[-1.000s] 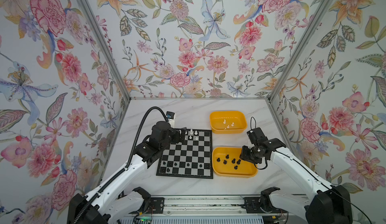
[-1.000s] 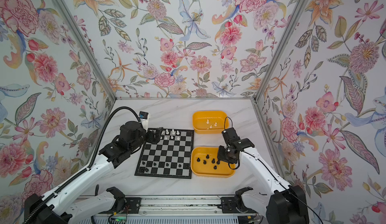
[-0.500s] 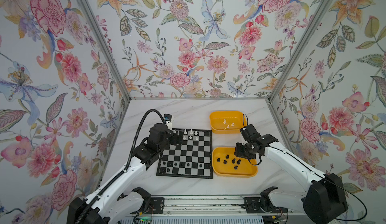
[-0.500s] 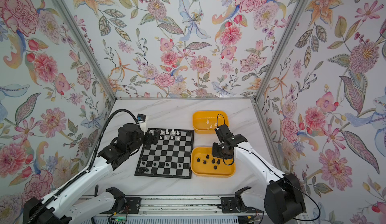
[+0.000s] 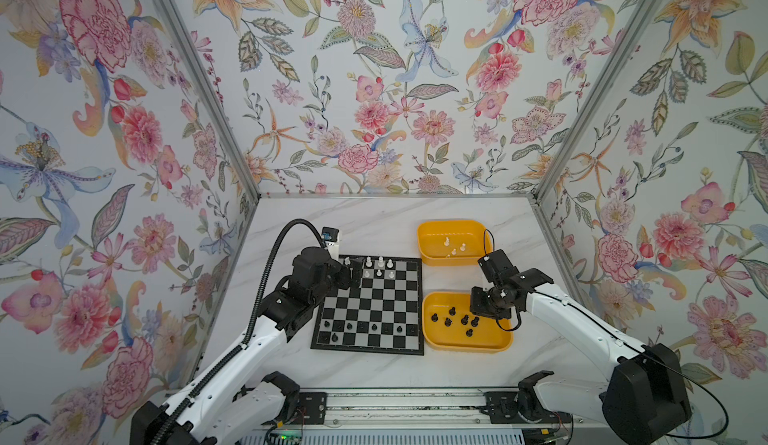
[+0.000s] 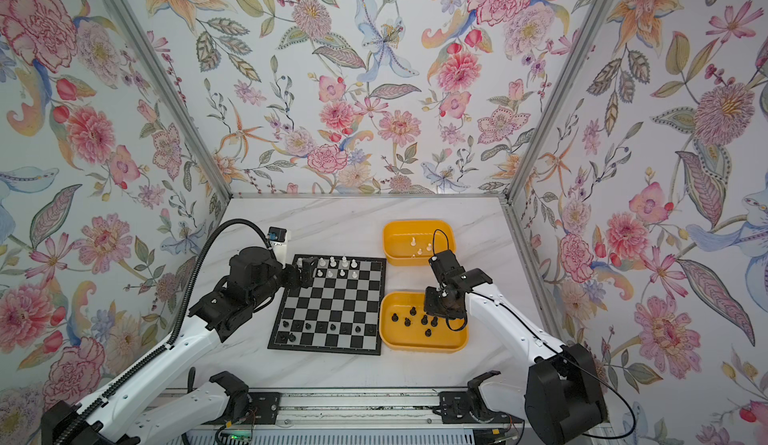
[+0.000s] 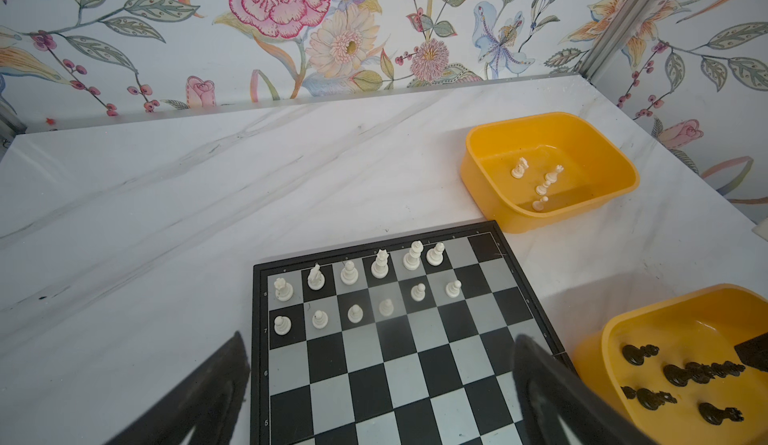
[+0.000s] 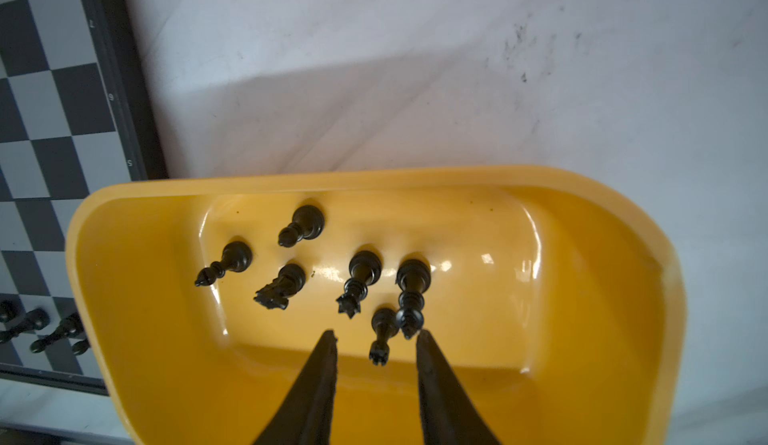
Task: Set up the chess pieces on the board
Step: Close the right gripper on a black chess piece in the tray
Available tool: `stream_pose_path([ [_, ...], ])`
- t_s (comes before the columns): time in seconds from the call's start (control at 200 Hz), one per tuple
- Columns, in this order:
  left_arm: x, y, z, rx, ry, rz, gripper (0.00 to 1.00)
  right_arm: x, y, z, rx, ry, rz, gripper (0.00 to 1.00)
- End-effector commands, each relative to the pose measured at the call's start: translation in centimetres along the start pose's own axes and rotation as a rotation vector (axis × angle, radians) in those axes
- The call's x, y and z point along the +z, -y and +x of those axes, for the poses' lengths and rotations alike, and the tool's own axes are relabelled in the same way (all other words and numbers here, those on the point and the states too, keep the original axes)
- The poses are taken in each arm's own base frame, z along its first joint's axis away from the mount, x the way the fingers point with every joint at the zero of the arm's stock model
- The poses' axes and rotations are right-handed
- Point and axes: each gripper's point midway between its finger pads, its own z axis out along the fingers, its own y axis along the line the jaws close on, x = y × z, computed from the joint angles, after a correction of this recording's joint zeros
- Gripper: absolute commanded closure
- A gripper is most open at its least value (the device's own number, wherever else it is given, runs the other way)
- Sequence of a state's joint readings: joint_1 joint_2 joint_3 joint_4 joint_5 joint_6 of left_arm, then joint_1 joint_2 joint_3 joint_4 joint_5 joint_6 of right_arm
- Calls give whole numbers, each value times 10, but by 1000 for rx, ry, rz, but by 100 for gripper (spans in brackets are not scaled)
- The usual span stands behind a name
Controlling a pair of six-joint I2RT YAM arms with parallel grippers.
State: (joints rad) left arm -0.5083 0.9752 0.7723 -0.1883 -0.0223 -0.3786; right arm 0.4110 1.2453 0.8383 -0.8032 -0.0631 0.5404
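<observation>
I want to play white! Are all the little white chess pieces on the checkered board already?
No, several small white plastic chess pieces lie in a yellow plastic tub beside the black-and-grey chessboard.

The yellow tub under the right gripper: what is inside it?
Six black chess pieces on the floor of the yellow tub. The right gripper hangs over it with jaws apart, holding none. Its fingers hide a strip of the floor.

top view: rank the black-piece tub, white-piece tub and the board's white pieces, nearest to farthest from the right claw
From the right claw:
1. black-piece tub, right under it
2. white-piece tub, beyond, toward the back wall
3. board's white pieces, leftward, far rows
</observation>
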Motion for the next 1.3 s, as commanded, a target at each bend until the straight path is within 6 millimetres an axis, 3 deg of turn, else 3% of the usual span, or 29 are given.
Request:
stream_pose_path([
  [0.0,3,-3,3,3,-19,-5,1,-2,9,4,-6,-2,23,66],
  [0.44,5,0,11,-25,-34,19,1,-6,7,1,-13,0,-2,66],
  [0.781,2,-3,19,-46,-37,11,1,-16,-26,-6,-77,8,-70,65],
  [1.296,6,-3,22,-42,-47,9,1,6,-54,-17,-172,-46,-57,67],
])
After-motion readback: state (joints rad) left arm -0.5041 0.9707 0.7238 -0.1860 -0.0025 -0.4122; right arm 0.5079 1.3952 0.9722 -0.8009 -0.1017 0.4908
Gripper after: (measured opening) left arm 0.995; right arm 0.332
